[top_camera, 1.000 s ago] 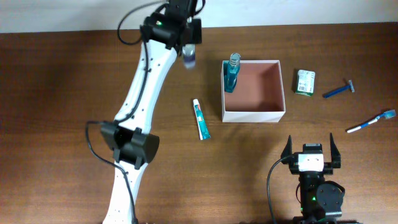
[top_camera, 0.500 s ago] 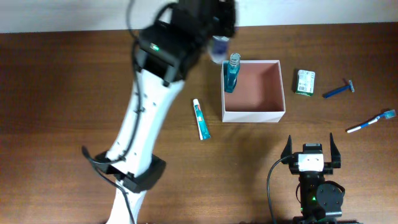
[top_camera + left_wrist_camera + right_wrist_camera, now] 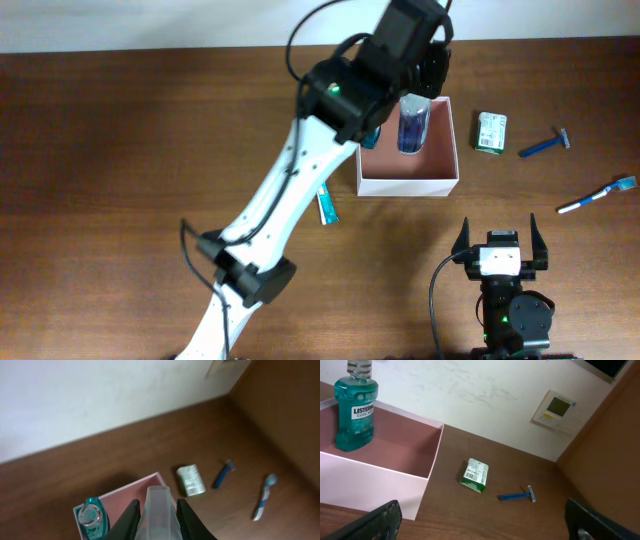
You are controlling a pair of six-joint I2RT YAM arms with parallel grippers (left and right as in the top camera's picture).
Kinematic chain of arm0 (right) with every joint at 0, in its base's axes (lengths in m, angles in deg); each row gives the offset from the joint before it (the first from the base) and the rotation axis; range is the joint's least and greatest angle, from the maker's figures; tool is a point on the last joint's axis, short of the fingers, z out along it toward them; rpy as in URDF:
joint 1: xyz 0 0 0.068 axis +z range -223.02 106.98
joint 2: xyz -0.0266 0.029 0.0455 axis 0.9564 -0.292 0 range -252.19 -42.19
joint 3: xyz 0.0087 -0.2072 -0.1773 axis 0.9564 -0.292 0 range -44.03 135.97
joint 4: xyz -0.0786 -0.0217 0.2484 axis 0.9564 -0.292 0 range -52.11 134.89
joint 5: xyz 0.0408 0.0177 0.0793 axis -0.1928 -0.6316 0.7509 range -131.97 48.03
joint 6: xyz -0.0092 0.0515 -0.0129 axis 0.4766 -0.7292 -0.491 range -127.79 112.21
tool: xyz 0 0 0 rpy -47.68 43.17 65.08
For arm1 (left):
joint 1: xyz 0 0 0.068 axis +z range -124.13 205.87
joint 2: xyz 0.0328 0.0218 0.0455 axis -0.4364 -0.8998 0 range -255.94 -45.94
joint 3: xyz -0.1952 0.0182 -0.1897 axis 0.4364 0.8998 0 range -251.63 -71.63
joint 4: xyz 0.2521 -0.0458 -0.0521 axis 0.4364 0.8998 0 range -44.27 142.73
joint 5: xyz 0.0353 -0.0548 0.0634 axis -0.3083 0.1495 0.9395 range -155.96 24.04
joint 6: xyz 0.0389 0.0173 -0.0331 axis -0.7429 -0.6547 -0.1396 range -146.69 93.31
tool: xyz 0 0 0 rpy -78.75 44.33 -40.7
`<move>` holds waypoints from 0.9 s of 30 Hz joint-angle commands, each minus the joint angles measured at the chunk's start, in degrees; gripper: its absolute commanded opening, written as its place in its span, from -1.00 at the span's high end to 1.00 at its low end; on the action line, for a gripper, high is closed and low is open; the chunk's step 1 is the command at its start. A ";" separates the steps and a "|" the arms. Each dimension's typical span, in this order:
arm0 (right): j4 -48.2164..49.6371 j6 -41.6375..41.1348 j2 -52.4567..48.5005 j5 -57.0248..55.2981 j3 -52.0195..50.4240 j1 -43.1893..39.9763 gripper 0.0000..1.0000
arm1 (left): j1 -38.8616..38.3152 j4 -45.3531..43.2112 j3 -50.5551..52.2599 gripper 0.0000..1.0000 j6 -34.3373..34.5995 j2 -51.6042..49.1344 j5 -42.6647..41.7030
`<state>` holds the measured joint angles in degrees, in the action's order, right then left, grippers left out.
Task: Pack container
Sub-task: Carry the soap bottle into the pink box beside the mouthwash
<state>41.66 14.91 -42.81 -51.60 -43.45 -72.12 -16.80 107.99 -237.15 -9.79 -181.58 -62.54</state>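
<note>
The container (image 3: 410,186) is a square white-walled box with a reddish-brown inside; in the right wrist view the container (image 3: 395,455) fills the left side. A teal mouthwash bottle (image 3: 354,410) stands upright in its back left corner. My left gripper (image 3: 418,88) is shut on a small clear bottle (image 3: 412,128) with bluish liquid, held above the container's inside. In the left wrist view the two black fingers (image 3: 131,517) press on the clear bottle (image 3: 159,510). My right gripper (image 3: 498,238) rests open near the front edge, with nothing between its fingers (image 3: 385,520).
A green-and-white packet (image 3: 490,132), a blue razor (image 3: 545,145) and a toothbrush (image 3: 598,195) lie right of the container. A toothpaste tube (image 3: 326,207) lies to its left, partly under the left arm. A pale wall runs along the table's far edge.
The left arm has swung right, carrying the clear bottle from the table's back, left of the container, to above the container's inside. The right arm has not moved.
</note>
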 commanded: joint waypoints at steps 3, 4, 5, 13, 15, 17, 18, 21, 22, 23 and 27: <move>-0.46 -0.02 0.42 -0.94 -0.26 0.55 -0.98 | 0.33 -2.16 0.15 0.70 -0.28 -4.59 0.39; -0.46 -0.02 0.42 -0.94 -0.26 0.55 -0.98 | 0.33 -2.34 0.15 0.64 -0.28 -5.09 0.42; -0.46 -0.02 0.42 -0.96 -0.26 0.55 -0.98 | 0.33 -2.67 0.15 0.61 -0.28 -5.62 0.42; -0.46 -0.02 0.42 -0.94 -0.26 0.55 -0.98 | 0.74 -5.22 0.22 0.56 -0.28 -8.70 0.46; -0.46 -0.02 0.42 -0.94 -0.26 0.55 -0.97 | 0.96 -5.79 0.33 0.56 -0.31 -8.98 0.92; -0.46 -0.02 0.42 -0.96 -0.26 0.55 -0.98 | 1.22 -6.80 0.44 0.55 -0.31 -9.73 1.55; -0.46 -0.02 0.42 -0.94 -0.26 0.55 -0.98 | 1.25 -7.23 0.44 0.54 -0.31 -10.05 1.60; -0.46 -0.02 0.42 -0.94 -0.26 0.55 -0.98 | 1.57 -8.22 0.44 0.47 -0.28 -11.74 1.53; -0.46 -0.02 0.42 -0.94 -0.26 0.55 -0.98 | 1.60 -8.28 0.44 0.47 -0.28 -12.20 1.53; -0.44 -0.02 0.42 -0.94 -0.26 0.55 -0.97 | 1.73 -8.46 0.44 0.47 -0.31 -12.63 1.60; -0.46 -0.02 0.42 -0.94 -0.26 0.55 -0.98 | 2.51 -9.97 0.44 0.48 -0.31 -14.27 1.99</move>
<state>41.66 14.93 -42.81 -51.60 -43.45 -72.12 -15.25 99.86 -235.86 -9.79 -195.19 -61.27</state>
